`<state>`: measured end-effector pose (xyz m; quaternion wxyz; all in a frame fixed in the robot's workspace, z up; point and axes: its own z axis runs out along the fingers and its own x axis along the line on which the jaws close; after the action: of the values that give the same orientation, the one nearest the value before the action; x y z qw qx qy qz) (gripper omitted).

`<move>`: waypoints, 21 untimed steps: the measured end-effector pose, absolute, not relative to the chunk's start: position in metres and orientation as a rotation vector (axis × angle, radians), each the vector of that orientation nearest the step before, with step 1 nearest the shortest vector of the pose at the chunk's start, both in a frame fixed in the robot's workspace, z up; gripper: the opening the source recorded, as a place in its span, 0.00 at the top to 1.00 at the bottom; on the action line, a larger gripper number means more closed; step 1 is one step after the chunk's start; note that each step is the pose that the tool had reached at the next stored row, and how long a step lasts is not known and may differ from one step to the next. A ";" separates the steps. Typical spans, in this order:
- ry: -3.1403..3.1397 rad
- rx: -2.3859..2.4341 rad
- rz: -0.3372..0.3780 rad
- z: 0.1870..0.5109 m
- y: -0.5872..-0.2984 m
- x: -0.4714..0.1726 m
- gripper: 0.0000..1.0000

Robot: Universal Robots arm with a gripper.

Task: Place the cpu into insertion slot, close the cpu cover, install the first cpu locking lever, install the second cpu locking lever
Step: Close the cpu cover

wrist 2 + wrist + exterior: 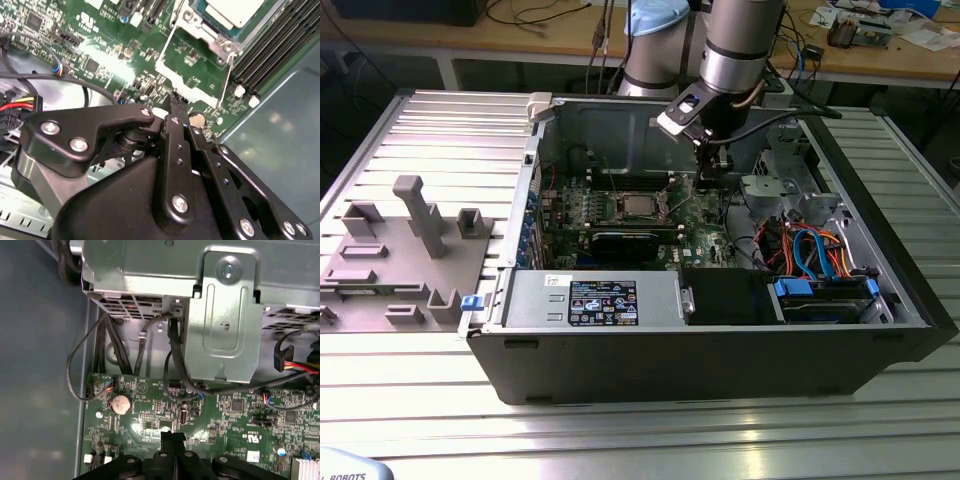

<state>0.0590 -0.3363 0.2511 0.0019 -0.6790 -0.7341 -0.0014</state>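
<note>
The chip (638, 205) sits in its socket (196, 27). The gripper (710, 175) hangs at the exterior view's right of it, jaws together and empty, likely for pushing.

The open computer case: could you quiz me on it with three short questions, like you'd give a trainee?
1. True or false: the cpu sits in its socket on the green board.
2. The gripper is nearest to: A) the round coin battery; B) the blue cables; C) the grey blocks outside the case.
3. Fill in: the gripper's fingers are ___ (open or shut).
Key: 1 true; 2 A; 3 shut.
</note>
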 end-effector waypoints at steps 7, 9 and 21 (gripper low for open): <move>-2.304 -2.131 -0.006 0.251 -0.336 0.039 0.89; -2.305 -2.132 -0.008 0.251 -0.336 0.030 0.89; -2.306 -2.133 -0.008 0.239 -0.336 -0.033 0.89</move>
<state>-0.0333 -0.3361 0.2391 0.0004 -0.6790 -0.7341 -0.0027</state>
